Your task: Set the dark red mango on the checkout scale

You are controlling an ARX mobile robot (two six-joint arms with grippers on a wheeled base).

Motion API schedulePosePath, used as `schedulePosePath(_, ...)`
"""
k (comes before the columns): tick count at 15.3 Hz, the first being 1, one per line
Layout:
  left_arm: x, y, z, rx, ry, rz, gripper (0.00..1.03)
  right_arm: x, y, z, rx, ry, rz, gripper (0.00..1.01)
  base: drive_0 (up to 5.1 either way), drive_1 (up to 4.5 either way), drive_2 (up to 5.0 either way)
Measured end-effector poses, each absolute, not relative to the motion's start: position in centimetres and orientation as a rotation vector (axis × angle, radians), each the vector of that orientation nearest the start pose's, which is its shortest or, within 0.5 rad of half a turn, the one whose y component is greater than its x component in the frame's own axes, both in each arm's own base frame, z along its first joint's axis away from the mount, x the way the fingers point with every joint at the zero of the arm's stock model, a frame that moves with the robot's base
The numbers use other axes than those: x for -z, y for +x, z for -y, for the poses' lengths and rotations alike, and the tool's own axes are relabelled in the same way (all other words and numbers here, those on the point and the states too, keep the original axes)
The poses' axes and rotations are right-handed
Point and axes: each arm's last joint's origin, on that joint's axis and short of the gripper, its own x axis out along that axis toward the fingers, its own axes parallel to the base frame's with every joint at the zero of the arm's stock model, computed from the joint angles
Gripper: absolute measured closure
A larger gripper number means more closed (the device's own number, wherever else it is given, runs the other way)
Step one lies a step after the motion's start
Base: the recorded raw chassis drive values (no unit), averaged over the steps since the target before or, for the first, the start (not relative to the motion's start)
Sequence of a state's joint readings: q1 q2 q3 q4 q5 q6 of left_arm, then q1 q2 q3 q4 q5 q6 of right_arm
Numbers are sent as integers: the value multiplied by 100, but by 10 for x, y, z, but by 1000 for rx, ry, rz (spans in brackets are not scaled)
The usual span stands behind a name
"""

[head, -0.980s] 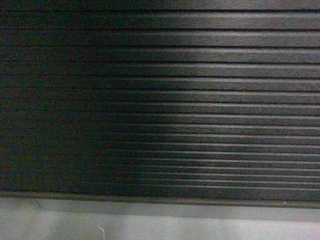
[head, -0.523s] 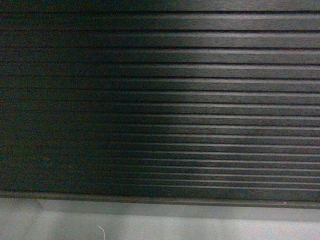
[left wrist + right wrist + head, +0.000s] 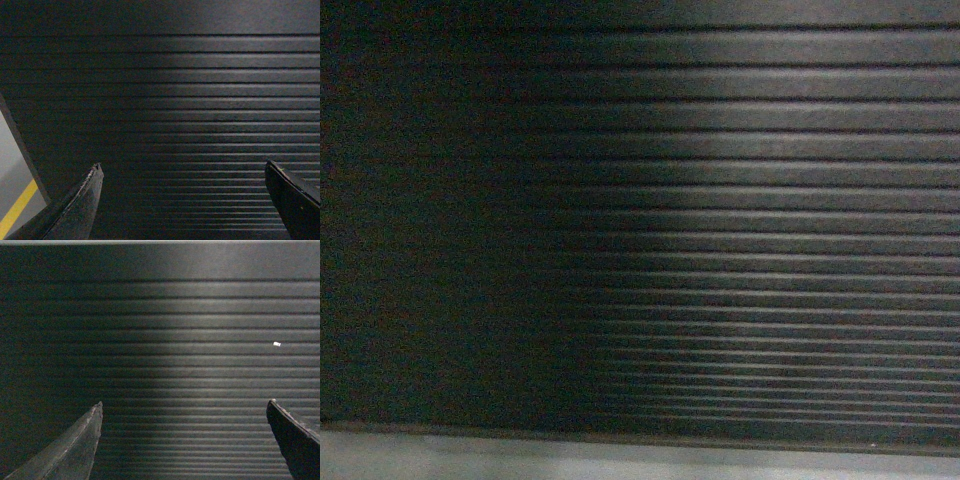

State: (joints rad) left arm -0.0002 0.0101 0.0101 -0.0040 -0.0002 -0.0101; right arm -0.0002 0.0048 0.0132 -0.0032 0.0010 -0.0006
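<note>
Ribbed black front of the checkout (image 3: pixel 740 250) filled the view ahead of both claws; left claw (image 3: pixel 182 200) and right claw (image 3: pixel 182 440) apart, empty; mango, scale unseen, so direction untellable.

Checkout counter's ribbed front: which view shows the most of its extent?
The head view: the checkout ribbed front fills the picture down to its bottom edge, with a strip of pale floor below. The left wrist view shows ribs plus a side edge beyond the open left gripper; the right wrist view shows ribs beyond the open right gripper.
</note>
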Motion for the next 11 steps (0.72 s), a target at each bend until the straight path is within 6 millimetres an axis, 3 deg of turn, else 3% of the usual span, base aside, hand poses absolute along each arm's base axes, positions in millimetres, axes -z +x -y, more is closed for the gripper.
schedulePosePath(11,-166,98,0,0,-10,-3,5,-167,97,0,0,1,4,3,0,0,0)
